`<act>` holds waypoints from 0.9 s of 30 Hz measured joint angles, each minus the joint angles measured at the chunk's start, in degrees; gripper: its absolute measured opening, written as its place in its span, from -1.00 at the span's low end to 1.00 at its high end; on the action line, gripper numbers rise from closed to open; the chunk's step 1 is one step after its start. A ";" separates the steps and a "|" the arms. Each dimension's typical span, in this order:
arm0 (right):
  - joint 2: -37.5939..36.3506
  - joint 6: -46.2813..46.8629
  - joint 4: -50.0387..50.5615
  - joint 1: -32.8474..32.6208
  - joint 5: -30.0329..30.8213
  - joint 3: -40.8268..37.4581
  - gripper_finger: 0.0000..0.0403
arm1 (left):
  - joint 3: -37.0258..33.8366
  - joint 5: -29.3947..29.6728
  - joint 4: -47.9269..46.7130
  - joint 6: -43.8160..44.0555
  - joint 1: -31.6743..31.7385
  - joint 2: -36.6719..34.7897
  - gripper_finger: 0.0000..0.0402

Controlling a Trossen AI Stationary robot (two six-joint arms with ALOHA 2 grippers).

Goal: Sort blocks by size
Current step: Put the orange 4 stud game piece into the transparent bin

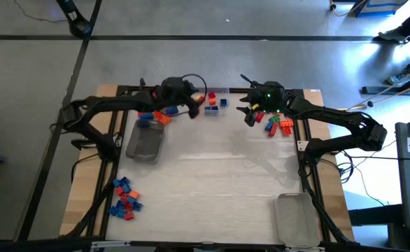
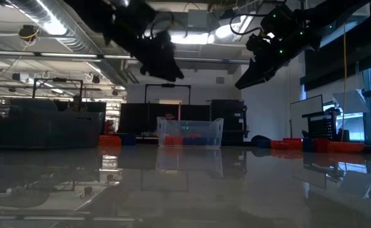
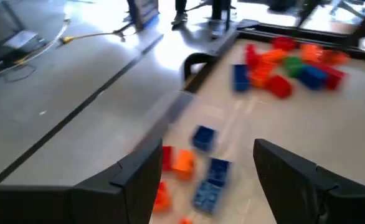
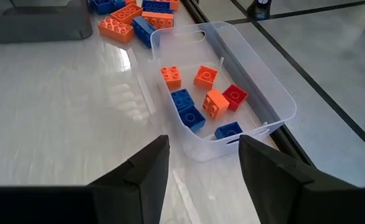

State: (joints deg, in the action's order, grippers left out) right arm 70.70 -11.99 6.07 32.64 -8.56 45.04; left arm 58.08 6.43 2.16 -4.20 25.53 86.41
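Left end effector [image 3: 201, 168] hangs spread and empty above our blocks [image 3: 208, 182] near the worktop [image 1: 219, 175]'s far edge; right end effector [image 4: 202, 163], parted and empty, hovers beside a clear tray [image 4: 276, 99] holding those blocks.

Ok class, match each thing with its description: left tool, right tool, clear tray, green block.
Things:
1. left tool
2. right tool
3. clear tray
4. green block

Descriptions:
A. lies in a mixed pile
B. open at the clear tray's left edge, facing its blue and orange blocks
C. open, facing the clear tray
D. contains orange, blue and red blocks

Pairs: 1-B, 2-C, 3-D, 4-A
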 joint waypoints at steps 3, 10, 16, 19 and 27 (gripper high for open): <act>0.00 0.00 0.02 0.00 0.00 0.00 -0.04 | 0.00 1.35 -4.90 -0.25 -4.33 -3.54 0.18; 0.00 -0.31 0.06 0.00 0.00 0.02 -0.04 | -0.02 7.03 -14.52 2.59 -16.22 -8.77 0.18; 0.01 -0.33 0.11 0.00 0.00 0.02 -0.04 | -0.02 13.87 -21.27 6.99 -26.83 -9.45 0.18; 0.00 -0.33 0.63 0.00 0.00 0.00 -0.04 | -0.03 15.64 -23.39 10.54 -31.40 -9.42 0.18; 0.02 -0.72 0.59 0.01 0.00 0.00 -0.04 | -0.04 17.44 -29.84 23.54 -44.43 -9.40 0.18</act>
State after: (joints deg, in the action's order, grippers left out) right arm 70.72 -12.71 6.66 32.66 -8.56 45.04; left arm 58.04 23.87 -27.68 19.34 -18.91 77.00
